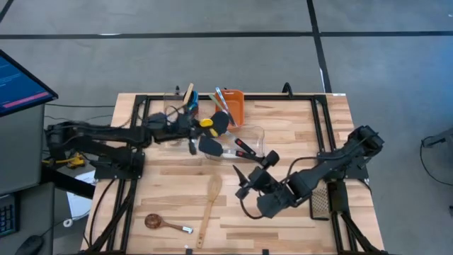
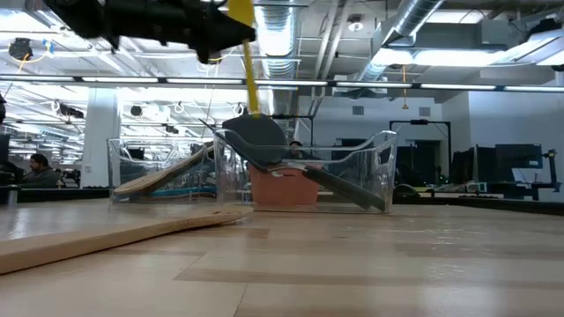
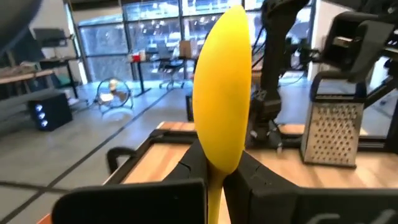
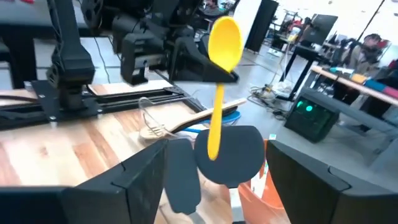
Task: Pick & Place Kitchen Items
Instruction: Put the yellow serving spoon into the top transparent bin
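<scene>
My left gripper [image 1: 197, 126] reaches in from the table's left and is shut on a yellow spoon [image 4: 224, 40], held above a clear tub [image 2: 370, 172]. A black turner [image 2: 257, 136] lies in that tub, its head leaning over the rim. A second dark turner head [image 4: 183, 177] shows beside it. My right gripper [image 1: 243, 183] stands open on the near right of the tub, its fingers wide apart in the right wrist view [image 4: 230, 186], with nothing between them. A wooden slotted spatula [image 1: 209, 202] lies flat on the table near the front. My left gripper pinches the yellow spoon's neck [image 3: 217, 177], just below the bowl, between its two fingers. The fingers lie level, come from the table's left and cross the handle. The spoon stands upright, bowl up, and its handle [image 4: 214, 134] hangs below the fingers, clear of the tub.
An orange bin [image 1: 236, 108] with utensils stands at the far edge, and beside it a second clear tub [image 1: 175, 106] holds wooden utensils. A brown spoon [image 1: 159, 223] lies front left. A metal grater [image 1: 320, 202] stands by the right arm. Black frame rails border the table.
</scene>
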Available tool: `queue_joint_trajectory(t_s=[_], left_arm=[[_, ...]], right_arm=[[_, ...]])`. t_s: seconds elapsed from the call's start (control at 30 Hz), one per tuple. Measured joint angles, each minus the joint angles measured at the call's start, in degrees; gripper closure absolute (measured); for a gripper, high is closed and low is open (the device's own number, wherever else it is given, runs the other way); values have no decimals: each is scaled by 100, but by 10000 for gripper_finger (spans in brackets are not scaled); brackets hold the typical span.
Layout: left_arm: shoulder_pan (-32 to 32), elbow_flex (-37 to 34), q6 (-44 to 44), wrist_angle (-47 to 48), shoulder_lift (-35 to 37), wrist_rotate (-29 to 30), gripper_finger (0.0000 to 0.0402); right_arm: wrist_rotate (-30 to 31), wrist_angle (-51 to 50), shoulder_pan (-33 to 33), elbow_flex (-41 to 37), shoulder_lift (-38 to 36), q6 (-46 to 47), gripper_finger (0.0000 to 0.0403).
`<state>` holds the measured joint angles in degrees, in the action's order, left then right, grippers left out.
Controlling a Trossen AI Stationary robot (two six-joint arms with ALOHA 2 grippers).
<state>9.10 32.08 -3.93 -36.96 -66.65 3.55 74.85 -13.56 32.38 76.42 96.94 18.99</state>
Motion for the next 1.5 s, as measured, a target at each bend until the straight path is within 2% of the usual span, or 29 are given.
queue_joint_trajectory(t_s=[0.13,0.23,0.37,0.5,0.57,0.63,0.73,1.0,1.1,1.23,1.5], left_arm=[[524,0,132,1381,1009,-2,398],[1023,2,321,2166,1689,0,398],[1641,2,568,2772,2239,0,398],[2148,2,871,3138,2340,-29,397],[2373,2,1042,3220,2247,-129,397],[2568,2,1244,3276,2072,-314,397],[2793,2,1523,3270,1711,-470,397],[3198,0,1932,3231,470,-579,396],[3328,0,1988,2967,89,-792,396],[3523,1,2205,2585,-283,-1417,396],[3663,2,2370,2607,-732,-1478,396]], right_arm=[[9,-657,183,0,-117,921,163],[-1,-1477,302,0,-136,1890,196],[-30,-2582,403,0,-141,3207,261],[-297,-3527,398,0,-141,4434,338],[-483,-3899,394,0,-141,4898,378],[-619,-4183,394,0,-125,5179,395],[-721,-4420,394,-9,-91,5457,388],[-902,-4503,351,5,78,5461,397],[-993,-4564,350,-6,114,5461,400],[-1121,-4600,346,-15,184,5535,400],[-1187,-4601,398,-2,180,5654,402]])
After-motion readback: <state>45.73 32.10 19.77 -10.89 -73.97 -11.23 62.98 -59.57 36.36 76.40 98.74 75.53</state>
